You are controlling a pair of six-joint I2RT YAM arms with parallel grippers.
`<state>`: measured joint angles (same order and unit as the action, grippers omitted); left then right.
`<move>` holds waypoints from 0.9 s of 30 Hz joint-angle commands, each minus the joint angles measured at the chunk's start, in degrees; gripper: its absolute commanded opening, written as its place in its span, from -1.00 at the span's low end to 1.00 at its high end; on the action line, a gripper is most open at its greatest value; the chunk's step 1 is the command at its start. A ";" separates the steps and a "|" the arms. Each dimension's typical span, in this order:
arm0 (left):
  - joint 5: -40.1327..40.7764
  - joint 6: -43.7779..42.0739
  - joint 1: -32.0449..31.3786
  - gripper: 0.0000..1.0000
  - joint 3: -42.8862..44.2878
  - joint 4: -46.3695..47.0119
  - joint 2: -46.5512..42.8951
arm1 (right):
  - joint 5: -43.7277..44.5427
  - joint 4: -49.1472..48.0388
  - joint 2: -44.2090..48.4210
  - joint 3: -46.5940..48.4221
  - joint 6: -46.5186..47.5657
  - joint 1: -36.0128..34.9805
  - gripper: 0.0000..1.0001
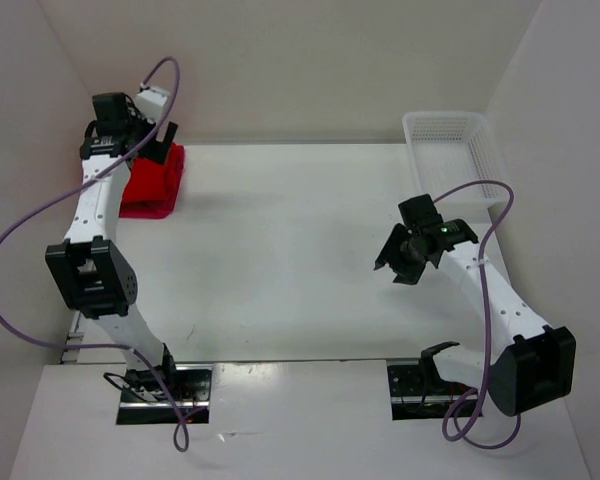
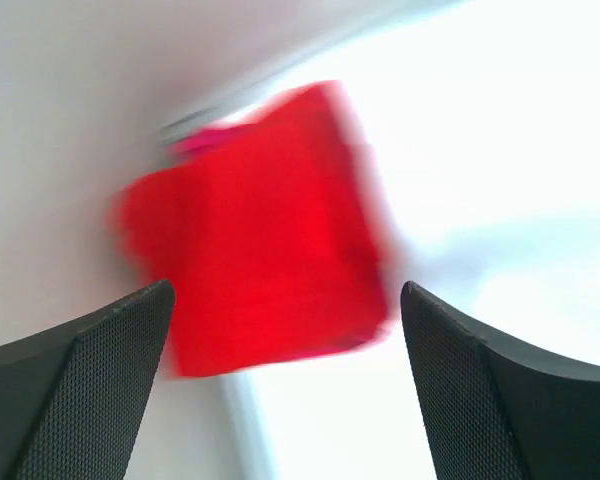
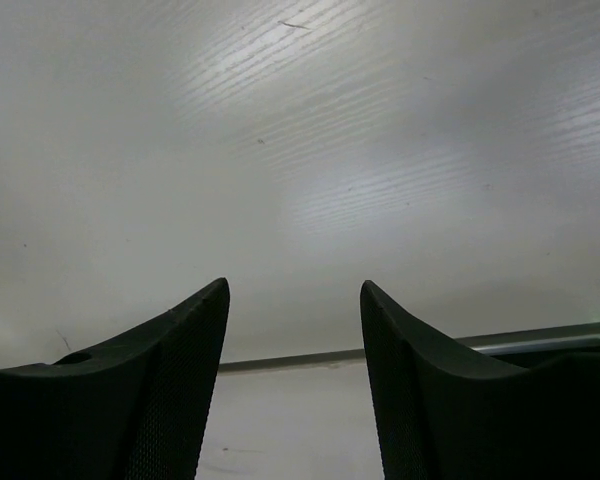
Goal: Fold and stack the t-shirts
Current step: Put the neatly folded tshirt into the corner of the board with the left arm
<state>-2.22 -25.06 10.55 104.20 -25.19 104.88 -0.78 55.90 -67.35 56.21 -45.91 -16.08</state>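
Left arm (image 1: 92,215): stretched far forward along the left side, elbow joint about midway, wrist bent over at the far end.
Left gripper (image 2: 285,300): pointing more sideways than down, jaws spread wide, nothing between them.
Right arm (image 1: 495,295): angled forward and inward from its base, reaching less far than the left.
Right gripper (image 1: 395,265): aimed toward the middle and tilted down, jaws partly apart, holding nothing.
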 commanded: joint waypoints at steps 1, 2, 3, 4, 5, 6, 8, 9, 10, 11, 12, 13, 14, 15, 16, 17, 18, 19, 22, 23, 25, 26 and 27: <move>-17.01 3.17 -3.42 1.00 -6.89 -8.63 -7.99 | 1.57 -2.63 0.12 2.77 2.14 0.43 0.22; -18.86 2.48 -5.34 1.00 -9.87 -9.60 -9.24 | 1.57 -2.64 -0.41 2.77 2.66 0.43 0.24; -20.53 1.51 -6.23 1.00 -10.85 -11.01 -10.21 | 1.57 -2.64 -0.41 2.77 2.67 0.43 0.24; -22.63 0.20 -6.94 1.00 -11.65 -13.54 -11.61 | 1.57 -2.64 -0.41 2.77 3.19 0.43 0.27; -23.52 -0.51 -7.55 1.00 -13.66 -14.53 -12.24 | 2.18 -3.16 -1.02 2.77 3.72 0.43 0.31; -24.14 -0.52 -8.25 1.00 -15.24 -15.06 -12.77 | 2.18 -3.16 -1.03 2.77 3.72 0.43 0.31; -25.81 -0.52 -8.26 1.00 -18.67 -15.06 -13.91 | 2.80 -3.69 -1.73 4.70 4.86 0.96 0.41; -26.78 -0.52 -8.87 1.00 -21.90 -16.28 -14.70 | 4.10 -3.69 -1.73 5.23 4.87 0.96 0.44; -28.61 -0.52 -8.88 1.00 -23.59 -16.82 -15.31 | 4.12 -3.69 -2.25 5.84 5.56 0.96 0.50; -29.50 -0.52 -10.18 1.00 -25.26 -17.34 -15.32 | 4.81 -3.69 -2.26 5.85 5.57 0.96 0.54; -30.21 -0.52 -10.89 1.00 -26.84 -18.39 -15.93 | 4.82 -3.69 -2.26 5.85 6.09 0.96 0.54; -30.82 -1.04 -11.68 1.00 -29.82 -18.40 -16.46 | 4.82 -3.69 -2.26 5.85 6.62 0.96 0.57; -30.83 -1.04 -12.56 1.00 -31.24 -18.40 -16.46 | 4.82 -4.30 -2.26 5.06 6.62 0.96 0.61; -30.83 -1.04 -14.22 1.00 -32.56 -18.40 -17.16 | 4.82 -4.31 -2.26 5.05 6.62 0.96 0.61; -30.83 -1.57 -14.85 1.00 -33.88 -18.40 -18.21 | 4.82 -4.31 -2.26 4.53 6.62 0.96 0.61; -31.35 -2.44 -15.46 1.00 -36.76 -18.40 -19.00 | 4.82 -4.31 -2.95 4.53 7.23 0.96 0.63; -31.36 -3.06 -16.51 1.00 -38.27 -17.62 -20.84 | 4.82 -4.31 -2.96 3.92 7.24 0.96 0.63; -31.36 -3.76 -17.04 1.00 -39.76 -16.66 -21.99 | 5.34 -4.31 -2.96 3.91 7.24 0.96 0.63; -29.86 -7.45 -20.11 1.00 -45.74 -15.42 -26.12 | 5.35 -4.92 -2.26 3.91 7.24 0.96 0.63; -29.08 -7.98 -20.91 1.00 -46.71 -15.42 -27.00 | 5.35 -4.92 -2.26 3.91 7.24 0.96 0.63; -29.07 -8.69 -22.23 1.00 -49.34 -14.89 -27.79 | 4.82 -5.45 -0.60 3.38 7.76 0.96 0.68; -30.03 -9.30 -22.93 1.00 -50.06 -14.89 -28.58 | 4.82 -5.45 -0.59 3.38 7.77 0.96 0.69; -30.73 -10.52 -22.94 1.00 -50.58 -14.89 -28.59 | 4.82 -6.06 -0.07 3.38 7.77 0.96 0.71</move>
<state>-30.04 -31.46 -11.60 55.61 -41.41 77.43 2.92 53.01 -69.73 59.46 -39.24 -15.49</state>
